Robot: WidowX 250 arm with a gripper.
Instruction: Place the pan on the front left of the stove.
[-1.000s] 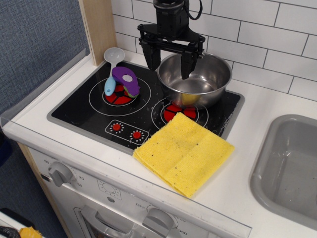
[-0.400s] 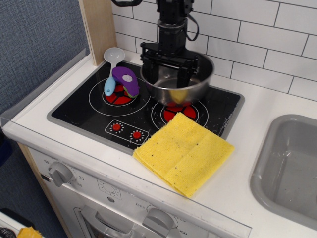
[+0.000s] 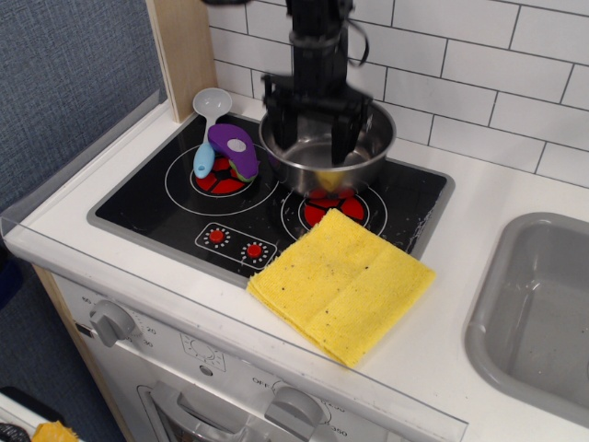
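The pan (image 3: pixel 363 152) is a shiny steel pot standing on the back middle of the black stove (image 3: pixel 147 207), partly over the right burner (image 3: pixel 333 204). My gripper (image 3: pixel 314 136) hangs straight down over the pan's left half. Its two black fingers (image 3: pixel 280 118) stand wide apart and reach down to the rim and into the pan. I cannot tell whether they touch its wall. The front left of the stove is bare black glass.
A purple toy and a grey spoon (image 3: pixel 211 103) with a blue handle lie on the left burner (image 3: pixel 221 177). A yellow cloth (image 3: pixel 342 284) overlaps the stove's front right corner. A grey sink (image 3: pixel 543 308) is at the right. A wooden post (image 3: pixel 184 51) stands at the back left.
The pan has slid left, from over the right burner toward the stove's middle. The gripper has come down lower into it, fingers still spread.
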